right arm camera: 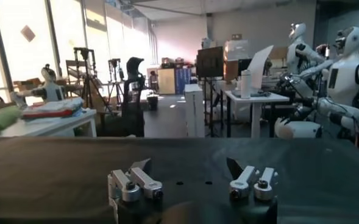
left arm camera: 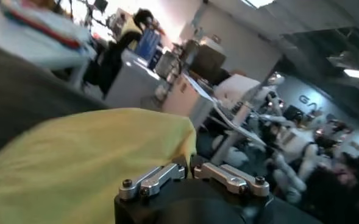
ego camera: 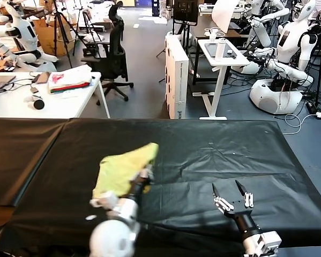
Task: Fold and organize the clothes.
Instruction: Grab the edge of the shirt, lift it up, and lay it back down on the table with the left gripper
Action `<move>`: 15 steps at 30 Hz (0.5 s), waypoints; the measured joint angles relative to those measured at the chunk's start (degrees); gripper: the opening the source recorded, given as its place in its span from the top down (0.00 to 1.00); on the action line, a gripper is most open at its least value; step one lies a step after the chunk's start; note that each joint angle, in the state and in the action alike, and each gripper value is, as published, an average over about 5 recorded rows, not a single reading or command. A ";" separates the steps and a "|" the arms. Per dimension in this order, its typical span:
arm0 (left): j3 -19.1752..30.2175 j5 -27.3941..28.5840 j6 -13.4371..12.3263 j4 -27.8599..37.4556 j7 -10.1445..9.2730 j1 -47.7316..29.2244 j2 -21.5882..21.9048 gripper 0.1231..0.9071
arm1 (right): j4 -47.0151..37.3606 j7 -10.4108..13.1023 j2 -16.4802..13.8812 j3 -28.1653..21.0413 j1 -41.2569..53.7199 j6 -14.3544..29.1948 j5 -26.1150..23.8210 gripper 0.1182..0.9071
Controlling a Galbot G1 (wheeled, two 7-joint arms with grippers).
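Observation:
The lime yellow-green T-shirt point(ego camera: 125, 168) swings spread out above the black table point(ego camera: 214, 144), left of the middle. My left gripper point(ego camera: 145, 175) is at the shirt's right edge, shut on the cloth. In the left wrist view the yellow shirt point(left arm camera: 88, 158) fills the space ahead of the left gripper point(left arm camera: 188, 165), whose jaws are pressed together at the cloth's edge. My right gripper point(ego camera: 232, 194) hovers near the table's front right, open with nothing between its fingers; the right wrist view shows the right gripper point(right arm camera: 188, 167) spread wide over bare black cloth.
A white side table point(ego camera: 42, 99) with a pile of red, white and pink fabric point(ego camera: 69, 81) stands beyond the far left edge. An office chair point(ego camera: 113, 53), a white stand point(ego camera: 219, 59) and other robots point(ego camera: 289, 48) are behind the table.

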 joint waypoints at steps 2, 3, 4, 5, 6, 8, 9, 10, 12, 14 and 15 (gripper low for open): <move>2.19 2.45 -0.33 3.09 0.63 -0.53 -0.93 0.90 | 0.10 -0.51 -0.31 0.03 0.25 -0.87 0.32 0.00; 3.03 3.43 -0.38 4.19 0.89 -0.81 -1.13 0.88 | 0.07 -0.86 -0.55 0.03 0.43 -1.42 0.68 0.00; 3.75 4.24 -0.40 4.89 1.15 -1.12 -1.19 0.83 | -0.03 -1.21 -0.82 -0.02 0.65 -2.00 1.16 0.00; 4.37 5.00 -0.42 5.34 1.44 -1.42 -1.17 0.76 | -0.20 -1.52 -1.12 -0.15 0.89 -2.58 1.72 0.00; 4.89 5.79 -0.46 5.64 1.77 -1.68 -1.15 0.69 | -0.44 -1.78 -1.45 -0.35 1.19 -3.18 2.35 0.00; 5.80 7.25 -0.70 5.86 2.66 -1.94 -1.14 0.52 | -1.01 -2.02 -2.15 -0.90 1.92 -4.40 3.61 0.00; 6.18 7.98 -0.92 5.89 3.21 -1.99 -1.13 0.45 | -1.33 -2.05 -2.54 -1.28 2.38 -5.05 4.32 0.00; 6.49 8.66 -1.20 5.87 3.86 -1.98 -1.13 0.38 | -1.64 -2.06 -2.94 -1.72 2.88 -5.74 5.08 0.00; 6.96 10.04 -2.03 5.67 5.14 -1.94 -1.12 0.21 | -2.21 -1.96 -3.71 -2.77 4.00 -7.19 6.84 0.00; 7.18 11.74 -3.30 5.25 6.44 -1.86 -1.14 0.09 | -2.69 -1.59 -4.39 -3.93 5.22 -8.74 8.83 0.00; 7.22 12.70 -4.04 4.97 7.07 -1.84 -1.15 0.05 | -2.93 -1.29 -4.69 -4.55 5.89 -9.64 10.03 0.00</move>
